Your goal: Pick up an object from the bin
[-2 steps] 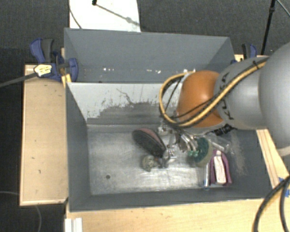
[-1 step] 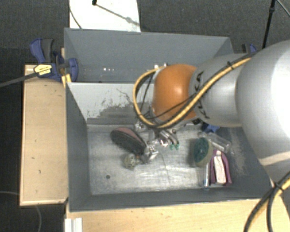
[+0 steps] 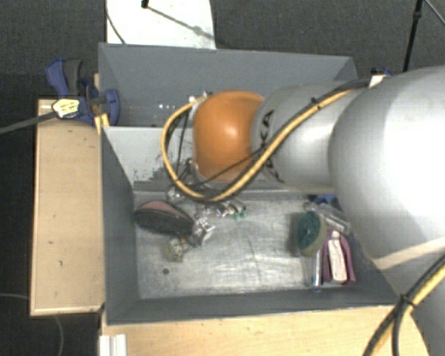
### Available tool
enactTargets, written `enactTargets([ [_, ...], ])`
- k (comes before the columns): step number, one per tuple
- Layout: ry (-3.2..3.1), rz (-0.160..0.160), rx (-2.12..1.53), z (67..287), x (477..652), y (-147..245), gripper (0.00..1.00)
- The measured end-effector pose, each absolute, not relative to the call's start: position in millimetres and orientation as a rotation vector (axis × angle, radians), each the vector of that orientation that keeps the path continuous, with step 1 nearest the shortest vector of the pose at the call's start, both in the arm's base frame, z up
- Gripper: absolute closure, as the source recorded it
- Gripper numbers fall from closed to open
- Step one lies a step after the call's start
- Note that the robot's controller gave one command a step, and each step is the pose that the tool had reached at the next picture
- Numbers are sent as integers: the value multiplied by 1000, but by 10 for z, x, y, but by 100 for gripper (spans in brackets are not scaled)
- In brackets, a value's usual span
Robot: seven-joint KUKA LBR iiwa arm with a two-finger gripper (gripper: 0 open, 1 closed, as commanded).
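Note:
My gripper (image 3: 206,221) hangs below the orange wrist cover, low over the left half of the bin floor. Right beside it on the left lies a dark oval thing with a reddish top (image 3: 162,216), tilted and touching or nearly touching the gripper. A small grey-tan lump (image 3: 176,251) rests on the floor just below and left of the gripper.
On the right side of the bin lie a dark green rounded thing (image 3: 308,231) and a pink and white packet (image 3: 336,261), with a bit of something blue (image 3: 323,199) behind them. The arm covers the bin's upper right.

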State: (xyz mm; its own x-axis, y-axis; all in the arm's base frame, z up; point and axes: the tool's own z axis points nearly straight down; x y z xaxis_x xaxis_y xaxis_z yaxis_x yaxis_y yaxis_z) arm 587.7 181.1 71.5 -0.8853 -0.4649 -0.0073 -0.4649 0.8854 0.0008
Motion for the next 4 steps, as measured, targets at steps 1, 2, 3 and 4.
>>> enactTargets([
  [1,3017,-14,-851,727,5792,2006,0],
  [2,2996,0,-927,715,5737,2151,0],
  [3,2993,2,-931,728,5739,2176,100],
  [4,2997,1,-902,2477,5673,2112,100],
])
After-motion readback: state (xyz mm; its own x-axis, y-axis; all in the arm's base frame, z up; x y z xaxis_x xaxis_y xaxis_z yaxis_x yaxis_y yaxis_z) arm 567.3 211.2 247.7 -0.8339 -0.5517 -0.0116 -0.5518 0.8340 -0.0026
